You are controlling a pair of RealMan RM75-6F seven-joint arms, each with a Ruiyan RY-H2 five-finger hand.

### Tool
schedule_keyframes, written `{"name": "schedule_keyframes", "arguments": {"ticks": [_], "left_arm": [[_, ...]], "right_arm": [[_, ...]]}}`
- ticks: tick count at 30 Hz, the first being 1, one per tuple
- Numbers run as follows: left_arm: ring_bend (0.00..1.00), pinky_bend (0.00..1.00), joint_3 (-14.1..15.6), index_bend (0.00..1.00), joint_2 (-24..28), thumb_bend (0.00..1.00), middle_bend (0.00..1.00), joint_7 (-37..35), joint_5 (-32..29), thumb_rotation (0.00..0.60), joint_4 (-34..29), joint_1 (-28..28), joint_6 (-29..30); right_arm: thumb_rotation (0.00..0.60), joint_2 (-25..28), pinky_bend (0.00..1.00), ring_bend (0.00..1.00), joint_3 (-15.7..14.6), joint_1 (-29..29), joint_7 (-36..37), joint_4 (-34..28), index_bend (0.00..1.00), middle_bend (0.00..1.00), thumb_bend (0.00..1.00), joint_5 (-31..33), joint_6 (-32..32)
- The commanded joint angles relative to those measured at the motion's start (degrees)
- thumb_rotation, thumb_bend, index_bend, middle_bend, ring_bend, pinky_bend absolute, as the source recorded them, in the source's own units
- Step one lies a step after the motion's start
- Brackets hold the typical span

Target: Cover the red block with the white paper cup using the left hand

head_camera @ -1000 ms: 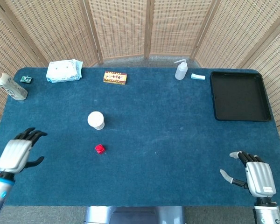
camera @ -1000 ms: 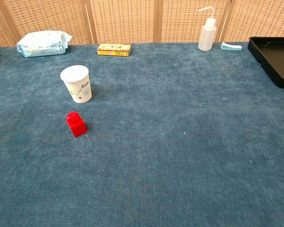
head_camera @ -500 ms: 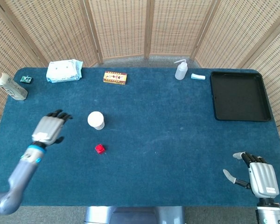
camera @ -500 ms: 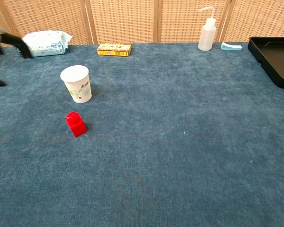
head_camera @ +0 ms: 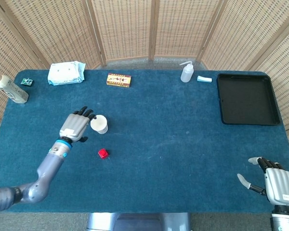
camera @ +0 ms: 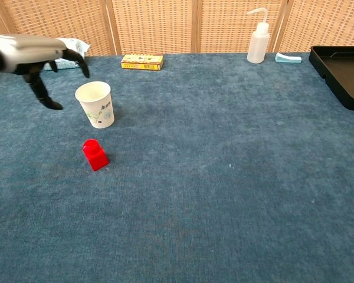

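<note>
Nothing done yet — left robot hand (head_camera: 77, 126), fingers spread and holding nothing, is just beside the upright white paper cup (camera: 96, 104), no contact visible; red block (camera: 95, 155) sits uncovered near the cup — grasp, flip, cover all remain.

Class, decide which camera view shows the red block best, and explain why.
The chest view: the red block appears large, showing its side faces and top stud, standing apart from the white paper cup. The head view shows the block only as a small red spot from above.
</note>
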Motion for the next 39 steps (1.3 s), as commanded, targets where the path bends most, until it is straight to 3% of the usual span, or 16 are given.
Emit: {"name": "schedule_keyframes", "arguments": {"ticks": [1,18,26,36,39], "left_arm": [[0.03,0.21,-0.1,0.23,-2.4,0.21,0.14,0.8,-2.8,0.572,2.5,-2.3,0.1],[0.02,0.21,0.3,0.23,-8.2,0.21,0.13,-1.9,-9.3,0.577,11.2,-8.4,-3.9],[0.02,0.21,1.4,0.24,-9.8,0.21,0.13,-3.1,-8.9,0.571,13.5,-9.1,-2.8],[0.02,0.21,2.3,0.44,-10.3,0.26,0.13,-4.4,-7.2,0.6,14.3,-8.5,-0.2],[0.02,0.21,1.9,0.45,-10.2,0.26,0.13,-5.8,-6.7,0.6,13.9,-8.0,0.3]], "right_arm": [[0.143,0.1,0.38,0.42,0.0,0.0,0.1,0.1,0.36,0.41,0.28,0.1,-0.2],[0.144,0.0,0.38,0.42,0.6,-0.5,-0.5,0.0,0.36,0.41,0.27,1.3,0.3],[0.141,-0.5,0.38,0.43,0.7,-0.6,-0.7,0.4,0.36,0.41,0.27,1.4,0.5],[0.145,-1.2,0.38,0.43,0.9,-0.6,-1.0,0.7,0.37,0.42,0.27,1.1,0.5],[0.144,-1.2,0.38,0.43,0.9,-0.6,-1.1,0.6,0.37,0.42,0.27,1.0,0.6]]}}
